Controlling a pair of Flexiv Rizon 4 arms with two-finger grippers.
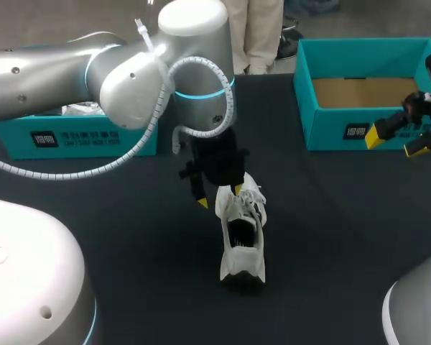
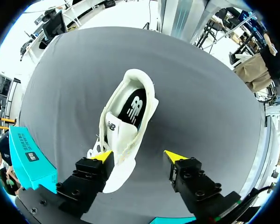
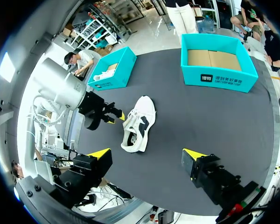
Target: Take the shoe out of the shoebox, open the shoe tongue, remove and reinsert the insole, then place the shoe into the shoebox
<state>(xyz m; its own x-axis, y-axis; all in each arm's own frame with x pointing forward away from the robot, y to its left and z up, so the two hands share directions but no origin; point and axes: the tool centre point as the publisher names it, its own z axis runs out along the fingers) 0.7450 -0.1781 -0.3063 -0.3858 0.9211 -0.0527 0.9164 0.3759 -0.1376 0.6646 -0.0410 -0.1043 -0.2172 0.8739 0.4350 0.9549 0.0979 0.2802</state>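
A teal cardboard box (image 1: 79,136) sits at the dark counter's (image 1: 330,237) far left edge, out of the way. My left pincer (image 1: 220,196) stands wide at the laced front of the white mesh shoe (image 1: 242,237), likely placed to lift the tongue. The shoe lies mid-counter, opening upward, with free room all round. At the right the open teal shoebox (image 1: 366,93) is near the far edge, and my right pincer (image 1: 395,142) hovers before it, spread wide.
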